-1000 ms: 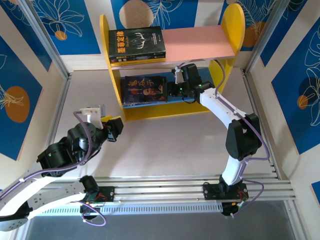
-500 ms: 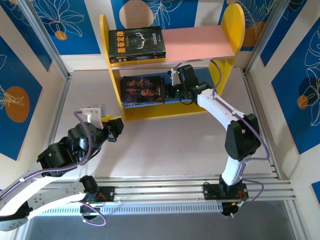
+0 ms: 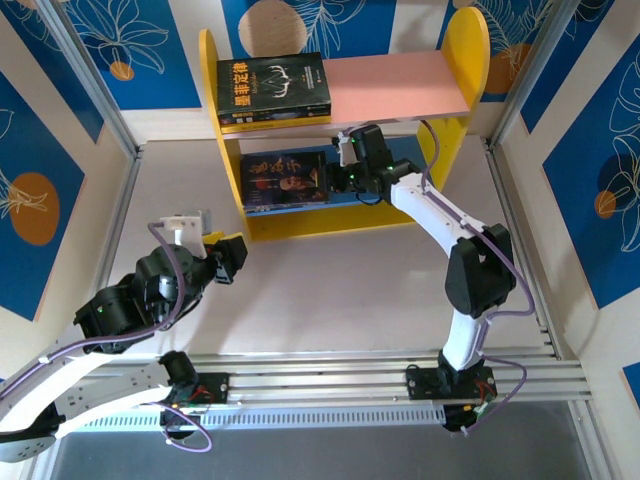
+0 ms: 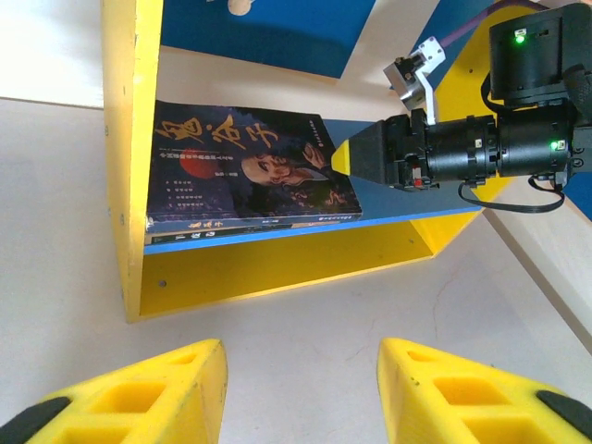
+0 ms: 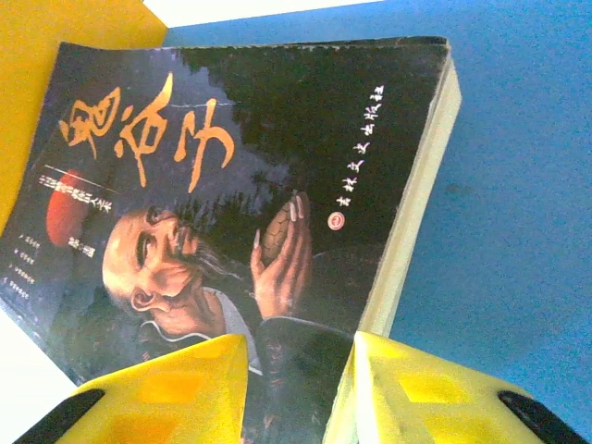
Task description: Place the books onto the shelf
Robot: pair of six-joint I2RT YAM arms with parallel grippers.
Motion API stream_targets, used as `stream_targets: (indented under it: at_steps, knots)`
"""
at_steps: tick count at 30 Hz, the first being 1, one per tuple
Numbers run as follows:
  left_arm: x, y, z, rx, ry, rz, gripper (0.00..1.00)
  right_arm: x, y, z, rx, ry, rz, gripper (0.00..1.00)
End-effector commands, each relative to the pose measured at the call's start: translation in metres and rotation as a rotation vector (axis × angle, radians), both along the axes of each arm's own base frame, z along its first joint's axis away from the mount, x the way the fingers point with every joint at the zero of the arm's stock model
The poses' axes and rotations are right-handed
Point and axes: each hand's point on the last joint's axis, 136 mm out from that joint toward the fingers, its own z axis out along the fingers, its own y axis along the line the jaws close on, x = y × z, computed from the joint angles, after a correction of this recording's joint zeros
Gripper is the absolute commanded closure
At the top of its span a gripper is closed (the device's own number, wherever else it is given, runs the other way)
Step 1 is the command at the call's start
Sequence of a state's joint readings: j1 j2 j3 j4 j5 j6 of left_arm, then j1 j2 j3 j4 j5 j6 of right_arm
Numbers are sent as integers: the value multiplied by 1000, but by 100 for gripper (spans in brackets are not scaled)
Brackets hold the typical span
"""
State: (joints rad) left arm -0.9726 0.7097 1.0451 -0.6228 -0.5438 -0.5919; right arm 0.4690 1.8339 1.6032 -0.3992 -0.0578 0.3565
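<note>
The shelf (image 3: 466,45) stands at the back of the table, with a pink top board (image 3: 400,85) and a blue lower board (image 4: 370,215). Black books (image 3: 273,86) lie stacked at the left of the pink board. A dark book with an old man's face (image 3: 288,180) (image 5: 231,157) lies flat on the blue board, on top of another book (image 4: 250,227). My right gripper (image 3: 338,172) (image 5: 298,347) is at that book's right edge. One of its fingers is over the cover, the other against the page edge, with a gap between them. My left gripper (image 3: 232,255) (image 4: 301,356) hangs open over bare table.
The blue board (image 5: 518,185) is bare to the right of the book, and the pink board is bare on its right half. Open tabletop (image 3: 340,280) lies between the shelf and the arm bases. Blue patterned walls close in both sides, and a metal rail (image 3: 320,385) runs along the near edge.
My right gripper has slid left along the blue board up to the book's right edge, and its jaws have narrowed. The book sits slightly further left. My left arm has not moved.
</note>
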Motion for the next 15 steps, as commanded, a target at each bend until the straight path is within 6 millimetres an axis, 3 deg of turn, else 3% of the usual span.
stream_targets:
  at_steps: [1,15]
  knots:
    - [-1,4,6,16,-14,-4,53,-1,18,17,39,-33,57,65]
    - [-1,4,3,18,-10,-3,53,6,22,19,50,-39,54,65]
